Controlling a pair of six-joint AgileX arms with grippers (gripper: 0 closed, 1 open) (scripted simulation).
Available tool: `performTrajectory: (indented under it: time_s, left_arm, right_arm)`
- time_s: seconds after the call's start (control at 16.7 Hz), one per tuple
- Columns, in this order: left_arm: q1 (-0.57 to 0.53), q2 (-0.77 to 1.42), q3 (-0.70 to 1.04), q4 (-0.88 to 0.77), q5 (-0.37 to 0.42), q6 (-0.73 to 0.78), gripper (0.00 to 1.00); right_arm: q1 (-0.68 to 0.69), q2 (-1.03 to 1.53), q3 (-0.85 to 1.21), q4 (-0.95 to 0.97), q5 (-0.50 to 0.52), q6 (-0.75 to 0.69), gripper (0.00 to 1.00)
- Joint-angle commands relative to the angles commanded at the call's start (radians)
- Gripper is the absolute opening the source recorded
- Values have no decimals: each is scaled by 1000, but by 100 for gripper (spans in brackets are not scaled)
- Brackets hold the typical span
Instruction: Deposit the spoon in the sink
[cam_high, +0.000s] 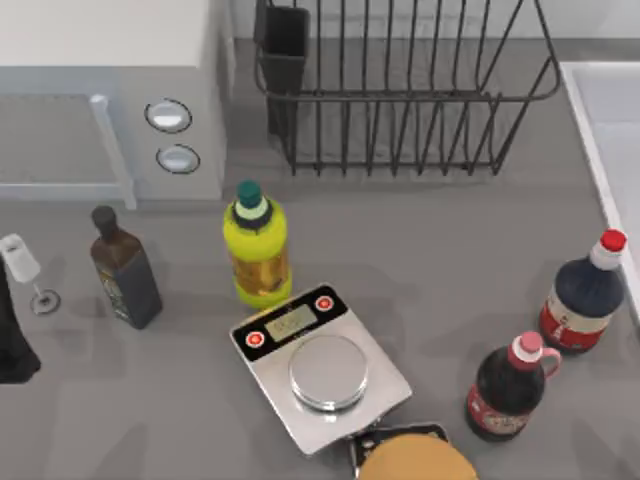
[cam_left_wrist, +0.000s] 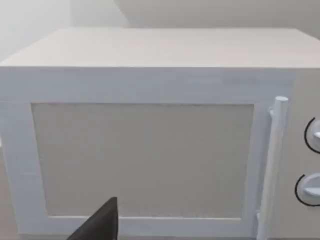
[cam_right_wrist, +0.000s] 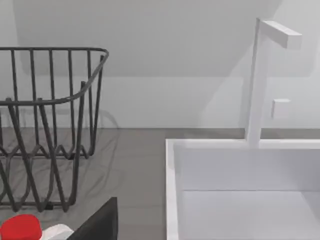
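Sink (cam_right_wrist: 240, 200) pale, plain, straight white rim, at table's right edge; tool states perhaps untellable.

- Four bottles are counted: one yellow (cam_high: 257, 250), one dark square (cam_high: 124, 268), two red-labelled (cam_high: 585, 296) (cam_high: 513, 385).
- One microwave (cam_high: 110, 90).
- One dish rack (cam_high: 400, 90).
- One scale (cam_high: 318, 362).
- One sink (cam_high: 605, 130).

Landmark: the scale (cam_high: 320, 366) near the table's front centre. Close behind it, to its left, stands a yellow bottle (cam_high: 257, 250); farther left a dark bottle (cam_high: 125, 268). Two red-labelled bottles (cam_high: 512, 386) (cam_high: 585, 297) stand to its right, before the sink (cam_high: 598, 150). Bare table runs between the scale and the rack (cam_high: 400, 90) behind. The microwave (cam_high: 100, 100) blocks the rear left.
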Motion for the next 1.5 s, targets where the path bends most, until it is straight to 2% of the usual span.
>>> performTrajectory:
  time_s: [0.18,0.36,1.08,1.32,1.5]
  left_arm:
    - [0,0,0,0,0,0,100]
    - [0,0,0,0,0,0,100]
    - [0,0,0,0,0,0,100]
    - [0,0,0,0,0,0,100]
    - [0,0,0,0,0,0,100]
  right_arm:
    - [-6,12,11,-12,0,-5,100]
    - [-47,108,87,-103,1,-44,100]
    - [-356,1065,651,-848,-4,-335,100]
    - [-429,1271,790,-1014,-2,-404,100]
    - [-452,1336,837,-1064,-2,-426,100]
